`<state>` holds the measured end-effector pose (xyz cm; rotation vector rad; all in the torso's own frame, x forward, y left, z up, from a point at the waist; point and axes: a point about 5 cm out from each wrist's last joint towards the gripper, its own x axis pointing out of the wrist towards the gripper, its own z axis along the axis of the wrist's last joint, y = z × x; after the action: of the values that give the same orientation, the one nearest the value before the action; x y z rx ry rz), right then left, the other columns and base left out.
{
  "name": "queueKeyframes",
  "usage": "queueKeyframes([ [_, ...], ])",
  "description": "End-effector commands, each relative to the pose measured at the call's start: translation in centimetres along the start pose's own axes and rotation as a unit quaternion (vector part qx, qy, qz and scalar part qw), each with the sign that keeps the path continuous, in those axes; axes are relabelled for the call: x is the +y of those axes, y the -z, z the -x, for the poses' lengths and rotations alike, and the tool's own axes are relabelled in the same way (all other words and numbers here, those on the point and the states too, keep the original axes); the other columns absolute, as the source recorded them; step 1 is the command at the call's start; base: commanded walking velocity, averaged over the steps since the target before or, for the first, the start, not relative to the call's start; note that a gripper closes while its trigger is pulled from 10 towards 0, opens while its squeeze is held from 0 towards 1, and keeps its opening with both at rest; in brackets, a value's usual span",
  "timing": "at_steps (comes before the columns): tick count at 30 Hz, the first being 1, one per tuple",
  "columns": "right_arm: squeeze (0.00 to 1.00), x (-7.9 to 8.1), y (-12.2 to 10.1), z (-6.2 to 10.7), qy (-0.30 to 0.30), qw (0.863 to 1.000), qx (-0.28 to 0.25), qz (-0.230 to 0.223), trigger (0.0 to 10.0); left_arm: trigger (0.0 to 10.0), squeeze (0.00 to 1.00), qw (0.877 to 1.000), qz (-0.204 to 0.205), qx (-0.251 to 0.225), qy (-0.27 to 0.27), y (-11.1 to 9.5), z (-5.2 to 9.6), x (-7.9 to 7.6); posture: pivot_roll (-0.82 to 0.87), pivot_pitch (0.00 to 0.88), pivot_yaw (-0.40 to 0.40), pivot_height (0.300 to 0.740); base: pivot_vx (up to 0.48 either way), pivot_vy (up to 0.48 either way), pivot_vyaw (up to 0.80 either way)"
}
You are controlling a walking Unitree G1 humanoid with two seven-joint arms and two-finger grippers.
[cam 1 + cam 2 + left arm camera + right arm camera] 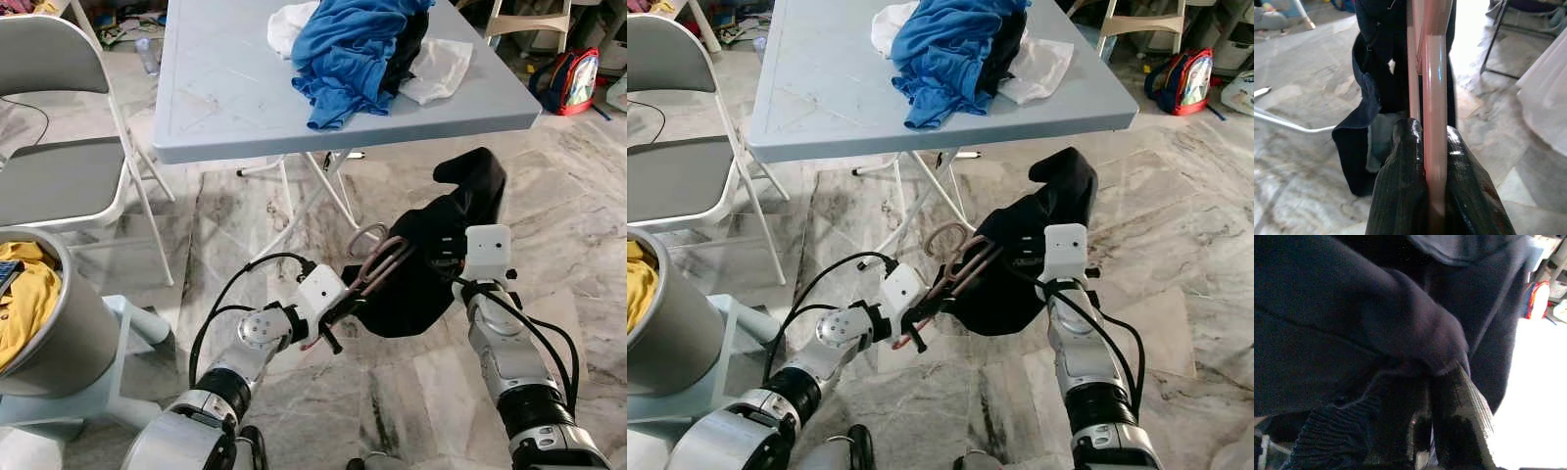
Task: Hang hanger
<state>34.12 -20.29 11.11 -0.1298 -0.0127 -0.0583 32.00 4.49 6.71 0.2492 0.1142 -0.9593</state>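
**Pink hanger and dark garment held over marble floor**

Left gripper (pixel 336 315) clamps the glossy pink hanger (pixel 377 262), smooth tubular bars, curved hook uppermost. Right gripper (pixel 1422 431) is pinched on the soft, matte dark garment (pixel 431 264) draped over it. Both forearms reach forward, near the grey folding table (pixel 225 98) piled with crumpled clothes (pixel 353 49).

Grey table (pixel 225 98): clothes heap (pixel 358 49) (blue topmost).
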Motion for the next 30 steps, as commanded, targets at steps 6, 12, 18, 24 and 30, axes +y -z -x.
queueKeyframes([
  [6,0.00,-1.0,-2.4,-0.4,0.029,0.998,-0.060,-0.023,0.0,0.0,0.00,1.000,-0.017,0.019,0.001,0.3,0.0,0.0,-0.09,0.182,-0.030,0.740,0.000,0.000,0.00],
  [12,0.00,-1.0,-3.6,-0.8,0.035,0.996,-0.077,-0.024,0.0,0.0,0.00,0.998,-0.030,0.058,0.020,1.5,0.4,-0.4,-0.10,0.187,-0.029,0.740,0.000,0.000,0.00],
  [18,0.00,-0.7,-5.0,-1.4,0.040,0.995,-0.083,-0.025,0.0,0.0,0.00,0.990,-0.068,0.101,0.067,2.9,1.2,-1.1,-0.10,0.192,-0.025,0.740,0.000,0.000,0.00],
  [24,0.00,-0.9,-5.3,-2.1,0.048,0.997,-0.065,0.008,0.0,0.0,0.00,0.980,-0.110,0.120,0.115,3.6,1.9,-1.6,-0.10,0.196,-0.026,0.740,0.000,0.000,0.00],
  [30,0.00,-1.4,-4.4,-2.5,0.052,0.998,-0.029,0.017,0.0,0.0,0.00,0.975,-0.126,0.124,0.134,3.8,2.4,-1.7,-0.09,0.194,-0.030,0.740,0.000,0.000,0.00],
])
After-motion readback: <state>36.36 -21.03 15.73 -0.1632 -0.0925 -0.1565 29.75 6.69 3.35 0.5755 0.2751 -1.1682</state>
